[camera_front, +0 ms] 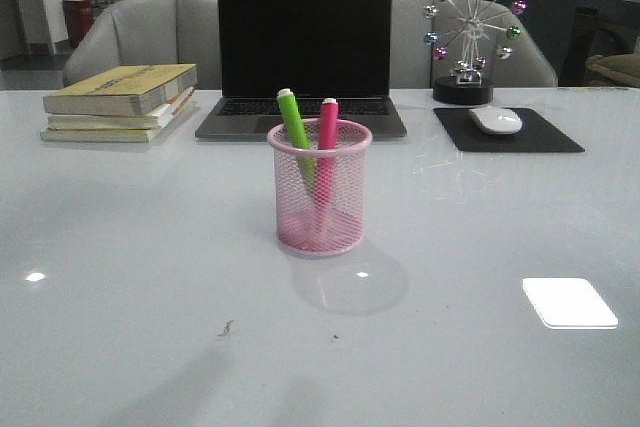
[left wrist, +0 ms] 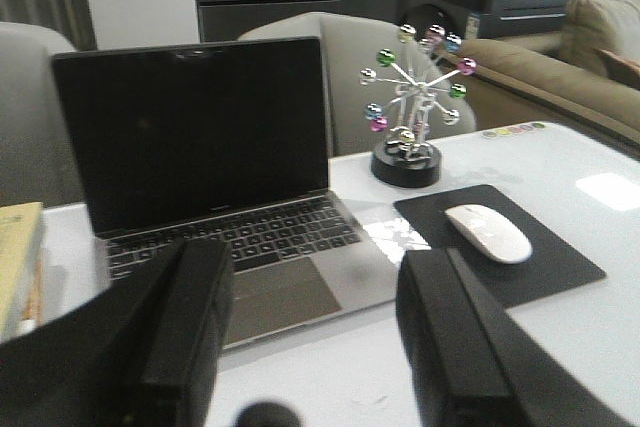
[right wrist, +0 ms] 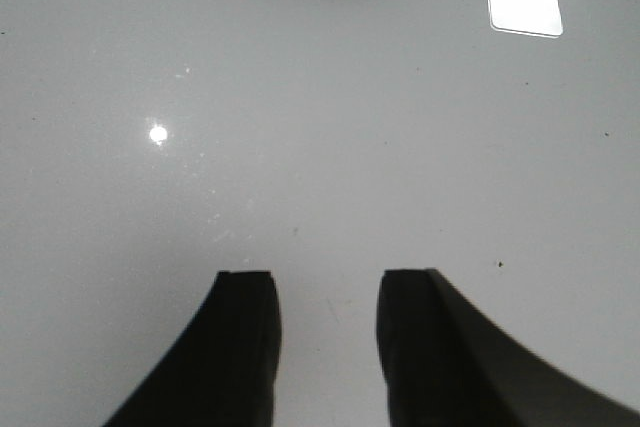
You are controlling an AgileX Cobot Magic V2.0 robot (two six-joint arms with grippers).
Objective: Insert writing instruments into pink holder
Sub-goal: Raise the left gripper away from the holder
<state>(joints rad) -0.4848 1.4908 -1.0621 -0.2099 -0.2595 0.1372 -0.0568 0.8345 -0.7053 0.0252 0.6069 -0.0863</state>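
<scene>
The pink holder (camera_front: pixel 320 187), a wire-mesh cup, stands upright at the middle of the white table. Inside it lean the green highlighter (camera_front: pixel 296 130) and the hot pink highlighter (camera_front: pixel 326 142), caps up above the rim. Neither arm shows in the front view. My left gripper (left wrist: pixel 315 272) is open with nothing between its black fingers, looking toward the laptop. My right gripper (right wrist: pixel 328 287) is open too, empty, over bare table. The holder and the markers are out of sight in both wrist views.
An open laptop (camera_front: pixel 303 57) sits behind the cup, a stack of books (camera_front: pixel 120 102) at the back left. A white mouse (camera_front: pixel 496 120) on a black pad (camera_front: pixel 508 131) and a ball ornament (camera_front: pixel 467 37) are at the back right.
</scene>
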